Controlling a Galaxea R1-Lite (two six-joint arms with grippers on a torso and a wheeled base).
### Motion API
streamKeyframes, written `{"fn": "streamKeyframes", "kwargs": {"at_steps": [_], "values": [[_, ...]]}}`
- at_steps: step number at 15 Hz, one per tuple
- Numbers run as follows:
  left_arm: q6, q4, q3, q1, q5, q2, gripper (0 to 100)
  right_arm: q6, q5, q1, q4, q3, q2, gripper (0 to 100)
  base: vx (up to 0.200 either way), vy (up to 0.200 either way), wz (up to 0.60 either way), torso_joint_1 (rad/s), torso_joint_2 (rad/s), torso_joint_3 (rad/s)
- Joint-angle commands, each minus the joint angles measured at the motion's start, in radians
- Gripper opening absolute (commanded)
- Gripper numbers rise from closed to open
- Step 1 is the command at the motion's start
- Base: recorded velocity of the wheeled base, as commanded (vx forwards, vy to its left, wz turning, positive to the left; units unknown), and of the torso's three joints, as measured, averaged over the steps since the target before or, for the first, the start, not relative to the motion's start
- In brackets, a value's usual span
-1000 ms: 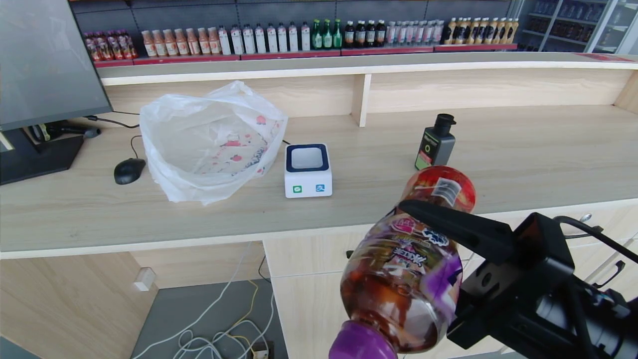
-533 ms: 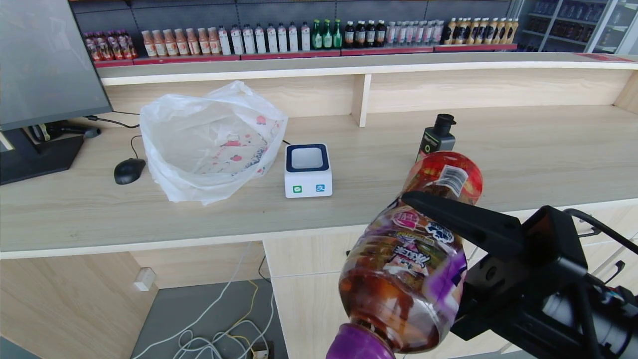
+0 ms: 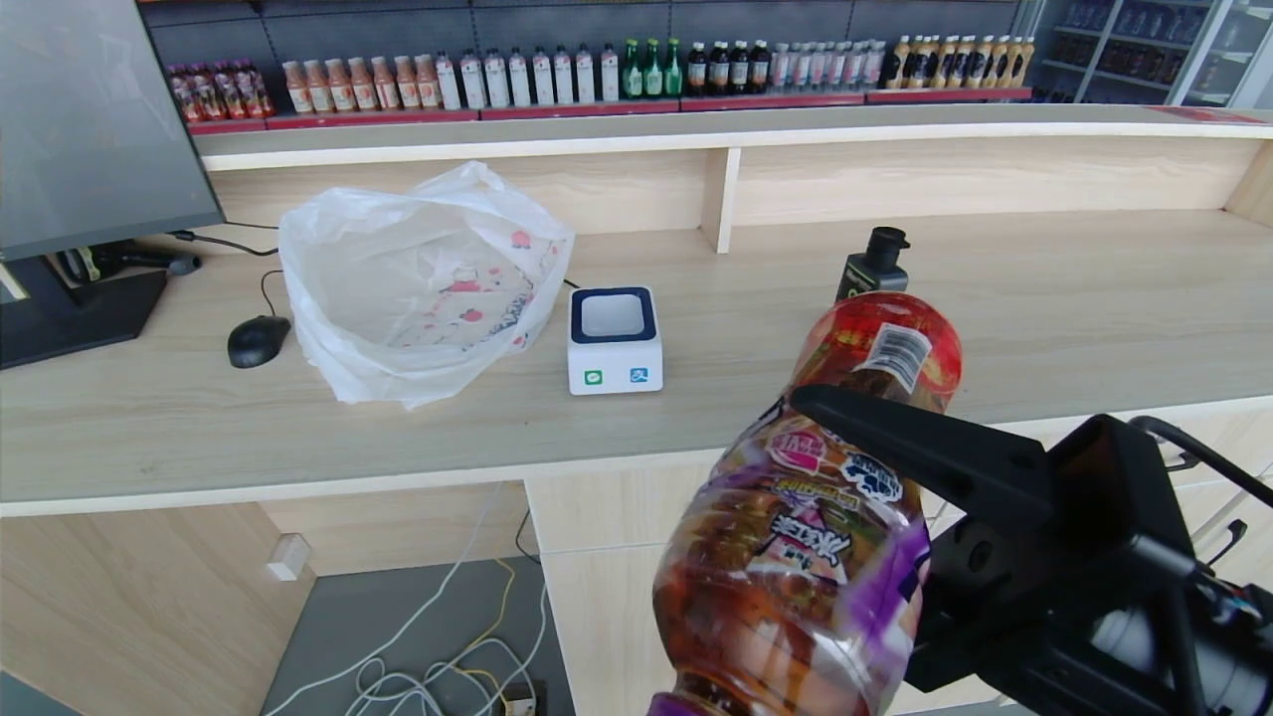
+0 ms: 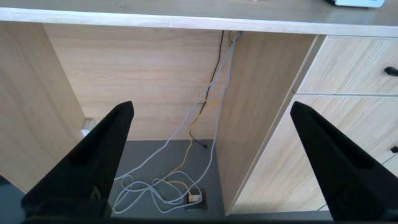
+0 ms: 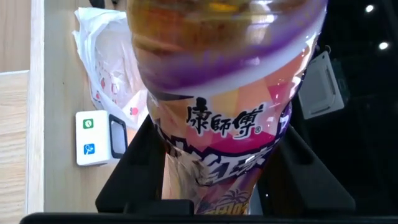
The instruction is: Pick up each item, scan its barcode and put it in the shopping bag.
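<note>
My right gripper (image 3: 845, 467) is shut on a drink bottle (image 3: 816, 517) with a purple cap and a colourful label. It holds the bottle tilted in front of the counter, base up and cap down, a barcode showing near the base. In the right wrist view the bottle (image 5: 224, 106) stands between the black fingers (image 5: 137, 174). The white scanner box (image 3: 614, 340) sits on the counter, with the open white shopping bag (image 3: 418, 283) to its left. A dark bottle (image 3: 872, 264) stands on the counter behind the held one. My left gripper (image 4: 211, 162) hangs open below the counter edge.
A monitor (image 3: 90, 119) and a black mouse (image 3: 257, 340) sit at the counter's left end. Shelves of bottles (image 3: 597, 75) line the back wall. Cables (image 4: 180, 168) lie on the floor under the counter, beside drawers (image 4: 354, 118).
The right gripper has carried the bottle a little nearer the camera and higher, so its cap now drops off the picture's bottom edge. Nothing on the counter moved.
</note>
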Motion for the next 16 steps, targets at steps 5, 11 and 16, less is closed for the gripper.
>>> {"fn": "streamKeyframes", "kwargs": {"at_steps": [5, 11, 16], "values": [[0.0, 0.0, 0.0, -0.001, 0.0, 0.0, 100, -0.007, 0.0, 0.01, -0.002, -0.005, 0.01, 0, 0.0, 0.0, 0.0, 0.0, 0.0, 0.0], [0.0, 0.0, 0.0, 0.0, 0.0, 0.0, 100, -0.008, 0.0, 0.029, -0.021, -0.002, 0.013, 0, 0.0, 0.0, 0.0, 0.0, 0.0, 0.0], [0.0, 0.0, 0.0, -0.001, 0.0, 0.0, 100, -0.007, -0.001, 0.029, -0.021, -0.005, 0.019, 0, 0.0, 0.0, 0.0, 0.0, 0.0, 0.0]]}}
